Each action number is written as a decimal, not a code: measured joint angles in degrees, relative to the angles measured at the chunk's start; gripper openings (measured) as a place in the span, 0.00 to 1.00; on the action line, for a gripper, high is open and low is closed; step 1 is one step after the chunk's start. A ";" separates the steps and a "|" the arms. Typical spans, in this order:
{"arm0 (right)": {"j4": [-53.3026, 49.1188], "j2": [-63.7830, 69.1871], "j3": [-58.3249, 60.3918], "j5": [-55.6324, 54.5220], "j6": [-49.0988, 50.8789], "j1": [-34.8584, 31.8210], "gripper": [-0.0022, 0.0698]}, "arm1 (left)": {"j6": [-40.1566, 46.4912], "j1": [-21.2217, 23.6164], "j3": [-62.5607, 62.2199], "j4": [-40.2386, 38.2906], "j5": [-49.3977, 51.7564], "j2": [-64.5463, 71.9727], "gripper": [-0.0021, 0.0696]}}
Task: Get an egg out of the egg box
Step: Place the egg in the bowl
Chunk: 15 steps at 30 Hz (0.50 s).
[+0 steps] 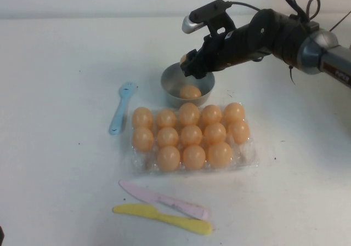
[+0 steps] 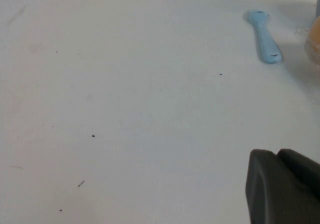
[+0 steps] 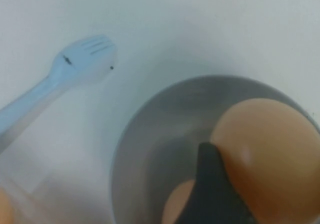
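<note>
My right gripper (image 1: 188, 61) hangs over the round grey bowl (image 1: 170, 73), opening to let go of a pale orange-tan egg (image 3: 265, 154). In the right wrist view one dark finger (image 3: 212, 184) is at the egg's side, and the bowl's wall (image 3: 150, 149) lies below. Another egg (image 1: 190, 91) lies in the bowl and also shows in the right wrist view (image 3: 175, 204). The clear plastic egg box (image 1: 249, 153) sits in front of the bowl with several eggs in its cups. My left gripper (image 2: 280, 156) is shut and empty over bare table, far to the left.
A light blue plastic fork (image 1: 120, 108) lies left of the bowl and box. It also shows in the right wrist view (image 3: 75, 64) and the left wrist view (image 2: 263, 34). A pink knife (image 1: 164, 200) and a yellow knife (image 1: 164, 218) lie in front of the box.
</note>
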 joint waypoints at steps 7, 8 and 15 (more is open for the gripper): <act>0.19 4.12 -7.30 5.00 0.00 0.00 0.74 | 0.00 0.00 0.00 0.00 0.00 0.00 0.02; 0.06 4.17 -7.62 5.99 0.00 0.00 0.75 | 0.00 0.00 0.00 0.00 0.00 0.00 0.02; -0.28 4.17 -16.31 17.91 3.51 0.00 0.72 | 0.00 0.00 0.00 0.00 0.00 0.00 0.02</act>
